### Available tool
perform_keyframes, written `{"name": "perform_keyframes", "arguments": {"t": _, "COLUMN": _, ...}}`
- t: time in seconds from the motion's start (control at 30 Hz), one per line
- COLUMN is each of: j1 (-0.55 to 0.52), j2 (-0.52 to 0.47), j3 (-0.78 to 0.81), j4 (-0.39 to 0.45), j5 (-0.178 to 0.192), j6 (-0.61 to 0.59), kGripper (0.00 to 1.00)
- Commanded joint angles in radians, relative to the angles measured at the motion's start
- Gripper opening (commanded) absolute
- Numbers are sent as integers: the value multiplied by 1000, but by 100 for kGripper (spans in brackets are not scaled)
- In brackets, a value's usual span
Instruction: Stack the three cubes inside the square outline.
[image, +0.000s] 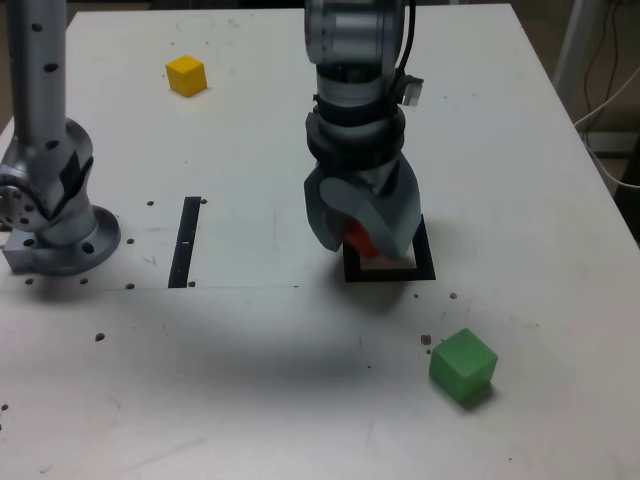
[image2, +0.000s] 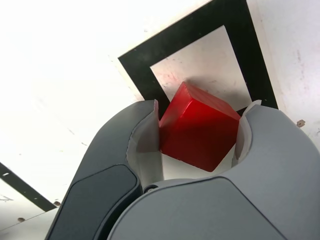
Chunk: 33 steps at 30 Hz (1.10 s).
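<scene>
The red cube (image2: 199, 131) sits between the two grey jaws of the gripper (image2: 197, 135), and in the wrist view each jaw presses against one side of it, so the gripper is closed on this cube and holds it. The cube is turned a little, with one corner pointing away from the wrist. Directly under it is the square outline (image2: 197, 27), a thick black frame with a pale cream centre; the cube is over this centre, but I cannot tell if its bottom already touches the surface. In the exterior view the gripper (image: 368, 243) points down over the square outline (image: 428, 268), and only a small part of the red cube (image: 358, 240) shows between the jaws.

There are three cubes, one of each colour. The yellow cube (image: 186, 75) lies far from the gripper, toward the exterior view's upper left on the white table (image: 250, 400). The green cube (image: 463, 366) lies nearer to the camera, toward the exterior view's right, near the outline but apart from it. There is one square outline, and one thin black strip (image: 186, 241) on the exterior view's left of it, beside the round base of the arm (image: 62, 235)
</scene>
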Motion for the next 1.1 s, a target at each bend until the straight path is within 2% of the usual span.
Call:
{"name": "perform_keyframes", "arguments": {"t": 0.0, "j1": -1, "j2": 4, "j3": 13, "j4": -19, "j5": 3, "j6": -3, "kGripper": 40}}
{"name": "perform_keyframes", "arguments": {"t": 0.13, "j1": -1, "j2": 9, "j3": 25, "j4": -40, "j5": 4, "j6": -3, "kGripper": 47}}
{"name": "perform_keyframes", "arguments": {"t": 0.37, "j1": -1, "j2": 19, "j3": 32, "j4": -67, "j5": 13, "j6": -3, "kGripper": 69}}
{"name": "perform_keyframes", "arguments": {"t": 0.57, "j1": -1, "j2": 28, "j3": 27, "j4": -69, "j5": 25, "j6": -3, "kGripper": 79}}
{"name": "perform_keyframes", "arguments": {"t": 0.77, "j1": -1, "j2": 21, "j3": 30, "j4": -54, "j5": 27, "j6": -3, "kGripper": 97}}
{"name": "perform_keyframes", "arguments": {"t": 0.93, "j1": 8, "j2": -23, "j3": 24, "j4": -28, "j5": 45, "j6": -2, "kGripper": 99}}
{"name": "perform_keyframes", "arguments": {"t": 1.07, "j1": 66, "j2": -79, "j3": 16, "j4": 36, "j5": 60, "j6": 26, "kGripper": 99}}
